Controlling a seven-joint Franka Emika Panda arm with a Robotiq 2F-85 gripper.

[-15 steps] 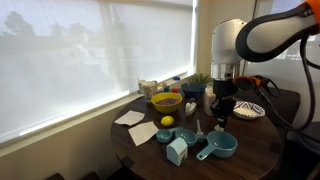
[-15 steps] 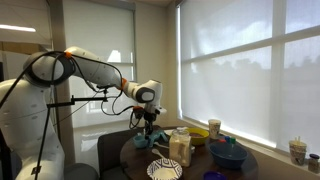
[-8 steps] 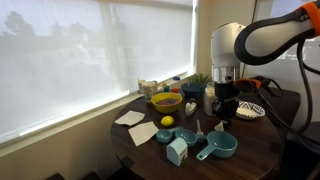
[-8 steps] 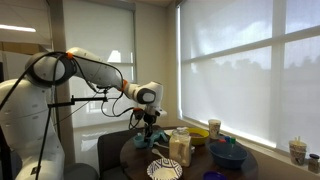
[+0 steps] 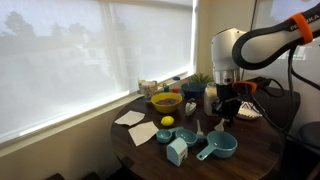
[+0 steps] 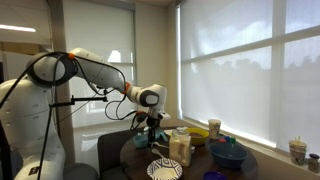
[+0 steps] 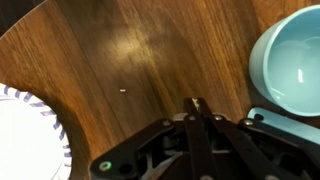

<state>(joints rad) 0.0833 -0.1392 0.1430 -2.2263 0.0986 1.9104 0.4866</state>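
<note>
Just beside the gripper (image 5: 224, 116), on the wooden table (image 5: 255, 142): a blue cup (image 5: 224, 146), upright, mouth open to the ceiling. Apart from the fingertips, not touched. In the wrist view, shows as a pale round hollow, the blue cup (image 7: 296, 55) ahead and to the right of the gripper (image 7: 196, 104), cut off by the frame edge.

Handle (image 5: 206, 154) straight and flat along the table, the long axis of the whole thing. Points away from the gripper, toward the carton (image 5: 177, 151).

Gripper fingers nearly closed, most likely on something thin between them. Hangs low over the wood; whether the tips touch it, cannot tell. Seen from the far side too, gripper (image 6: 151, 138) pointing straight down.

On the gripper's other side, near it: a white plate (image 5: 250, 110) with a dark striped rim, at the left edge of the wrist view (image 7: 25, 140).

Beyond the carton, farther from the gripper: a small pale-blue dish (image 5: 165, 136), a lemon (image 5: 167, 121), a yellow bowl (image 5: 166, 101), and white napkins (image 5: 143, 132) laid flat.

Any lettering on the carton too small to read.
</note>
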